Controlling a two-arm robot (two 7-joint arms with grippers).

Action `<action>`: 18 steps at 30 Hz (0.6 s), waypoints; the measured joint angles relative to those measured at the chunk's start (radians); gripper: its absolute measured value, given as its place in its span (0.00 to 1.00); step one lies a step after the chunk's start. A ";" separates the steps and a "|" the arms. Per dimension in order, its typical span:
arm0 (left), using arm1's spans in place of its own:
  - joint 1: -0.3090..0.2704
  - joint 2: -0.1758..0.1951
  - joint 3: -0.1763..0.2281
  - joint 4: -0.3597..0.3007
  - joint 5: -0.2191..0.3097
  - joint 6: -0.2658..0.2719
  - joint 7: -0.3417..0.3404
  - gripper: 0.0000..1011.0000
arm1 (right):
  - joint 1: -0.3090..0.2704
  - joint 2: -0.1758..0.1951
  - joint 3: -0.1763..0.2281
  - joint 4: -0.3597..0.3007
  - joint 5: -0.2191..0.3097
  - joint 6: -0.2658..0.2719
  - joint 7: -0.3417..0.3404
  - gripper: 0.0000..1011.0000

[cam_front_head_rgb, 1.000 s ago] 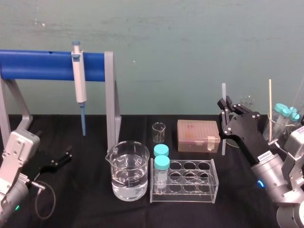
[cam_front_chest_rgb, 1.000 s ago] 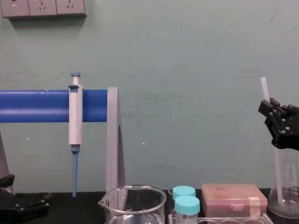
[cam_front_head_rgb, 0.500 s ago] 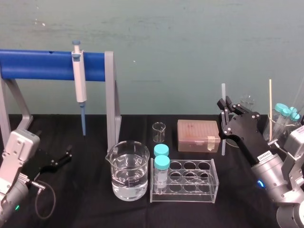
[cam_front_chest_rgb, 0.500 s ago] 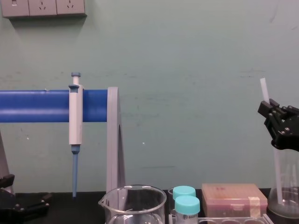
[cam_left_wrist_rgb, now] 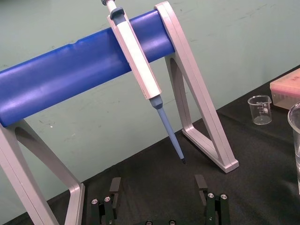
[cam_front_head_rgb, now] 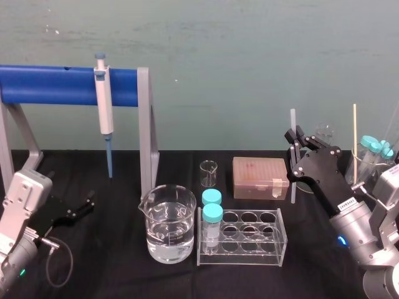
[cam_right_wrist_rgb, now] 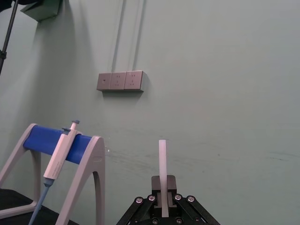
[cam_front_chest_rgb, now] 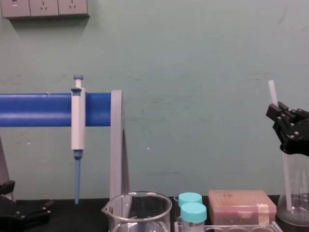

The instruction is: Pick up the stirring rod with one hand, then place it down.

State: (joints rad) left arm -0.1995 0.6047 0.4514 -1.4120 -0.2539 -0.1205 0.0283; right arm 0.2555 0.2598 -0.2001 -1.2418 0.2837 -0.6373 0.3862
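Translucent stirring rod (cam_front_head_rgb: 293,121) stood upright, clamped near top by right end effector (cam_front_head_rgb: 295,146), likely to clear tube rack (cam_front_head_rgb: 243,259). Left end effector (cam_front_head_rgb: 73,212) parked low over surface (cam_front_head_rgb: 112,274), fingers (cam_left_wrist_rgb: 200,183) apart.

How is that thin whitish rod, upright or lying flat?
Upright, nearly vertical: the right gripper is shut on the stirring rod, whose top pokes above it. The left gripper sits open at the far left.

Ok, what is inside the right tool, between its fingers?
The stirring rod, nearly upright; the right tool is shut on it. Its top rises above the fingers, its lower end shows below; the gripped stretch is covered. The left tool rests open, low at left.
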 joint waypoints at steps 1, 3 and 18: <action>0.000 0.000 0.000 0.000 0.000 0.000 0.000 0.99 | 0.000 0.000 0.000 0.000 0.000 0.000 0.000 0.07; 0.000 0.000 0.000 0.000 0.000 0.000 0.000 0.99 | 0.000 0.000 0.000 0.000 0.000 0.000 0.000 0.07; 0.000 0.000 0.000 0.000 0.000 0.000 0.000 0.99 | 0.000 0.001 -0.001 0.000 0.000 -0.001 -0.001 0.07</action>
State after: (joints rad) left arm -0.1995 0.6047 0.4514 -1.4120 -0.2539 -0.1205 0.0283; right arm 0.2556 0.2604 -0.2007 -1.2420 0.2837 -0.6383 0.3850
